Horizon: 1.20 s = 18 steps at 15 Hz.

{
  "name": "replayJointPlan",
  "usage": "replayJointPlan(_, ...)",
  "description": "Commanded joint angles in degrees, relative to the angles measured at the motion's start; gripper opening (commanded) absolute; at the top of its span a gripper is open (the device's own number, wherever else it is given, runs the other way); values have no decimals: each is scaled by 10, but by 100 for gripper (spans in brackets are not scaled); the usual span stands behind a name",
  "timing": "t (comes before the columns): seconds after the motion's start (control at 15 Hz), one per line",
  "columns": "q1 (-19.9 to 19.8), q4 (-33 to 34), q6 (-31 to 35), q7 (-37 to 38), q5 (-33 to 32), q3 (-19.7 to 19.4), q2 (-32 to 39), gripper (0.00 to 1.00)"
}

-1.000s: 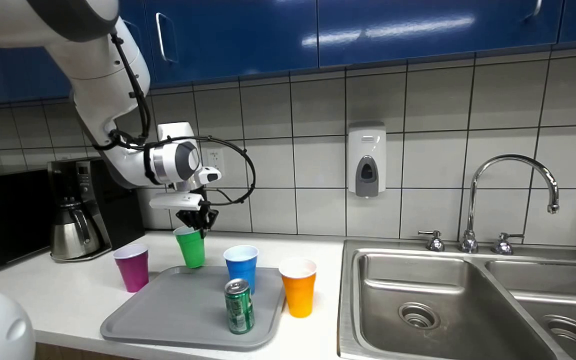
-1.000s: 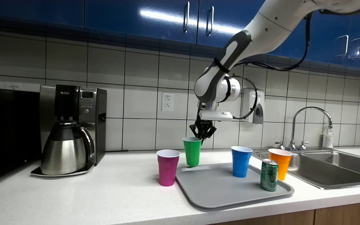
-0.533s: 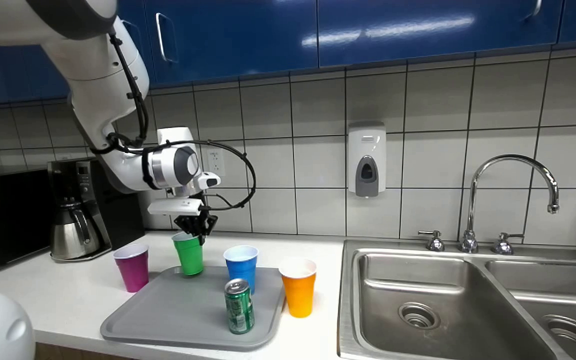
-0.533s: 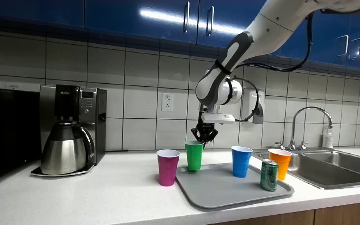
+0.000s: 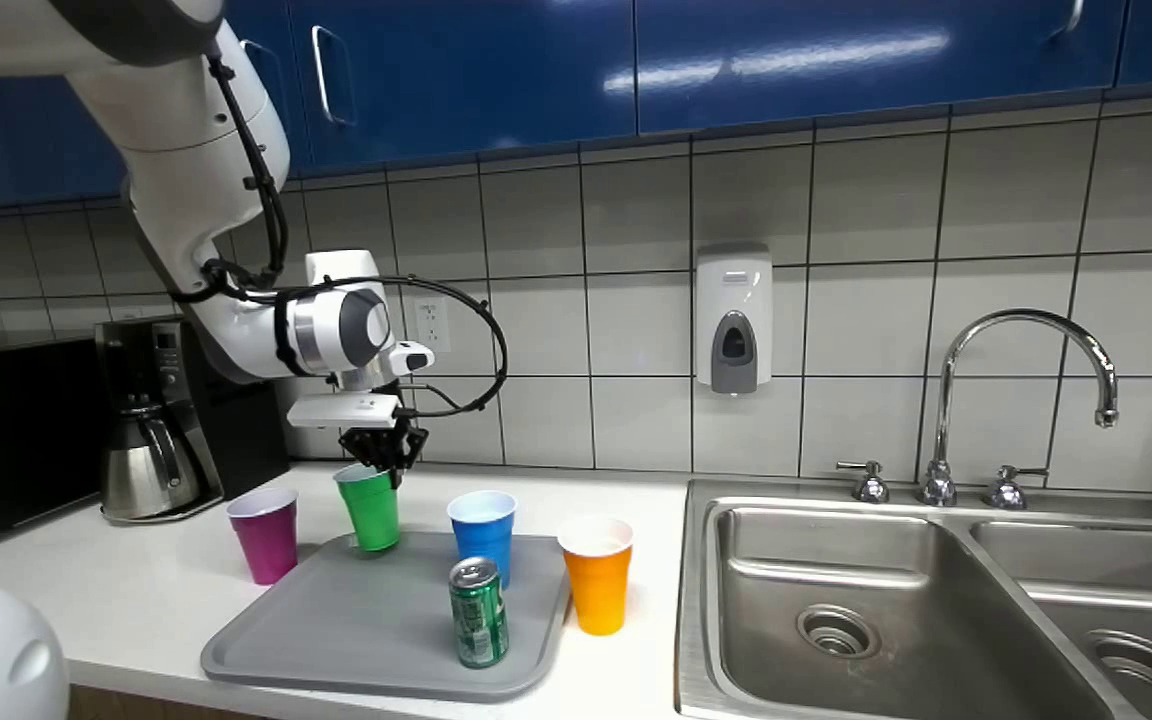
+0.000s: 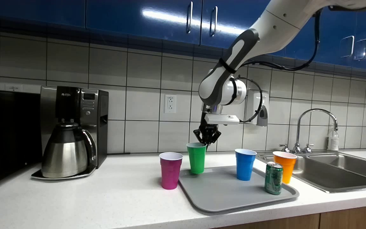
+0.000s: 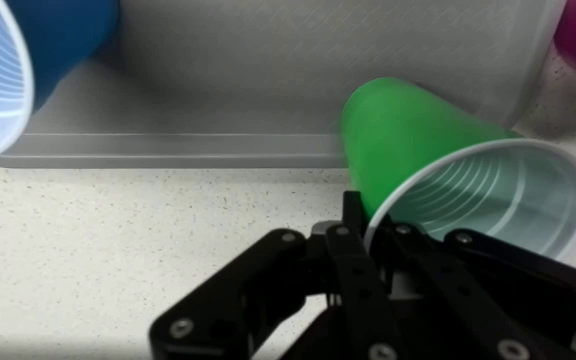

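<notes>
Closest to us in the wrist view, the fingers (image 7: 352,210) are pinched nearly together on the rim of the green cup (image 7: 403,135), one inside it and one outside. We see the cup's base over a wall-side corner of the grey tray (image 6: 221,194), though we cannot tell whether they touch. Just outside the tray, the purple cup (image 6: 171,171) stands upright on the worktop (image 6: 91,203). The blue cup (image 6: 245,165) stands on the tray, between the green cup and the orange cup (image 5: 598,585). Beside the blue cup we see an upright drink can (image 5: 479,615), also on the tray. The orange cup stands on the worktop between tray and sink (image 5: 836,570). Farther off are the coffee maker (image 6: 70,136), the soap dispenser (image 5: 734,315) and the blue cabinets (image 5: 496,80).
</notes>
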Motion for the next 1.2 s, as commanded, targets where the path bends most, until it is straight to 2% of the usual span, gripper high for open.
replayJointPlan(0.0, -22, -33, -7, -39, 22, 20, -35, 1)
replayJointPlan(0.8, -27, -70, 1, -60, 23, 24, -39, 1)
replayJointPlan(0.93, -26, -72, -2, -60, 22, 24, -39, 32)
replayJointPlan(1.13, -27, -72, -5, -63, 22, 24, -40, 53)
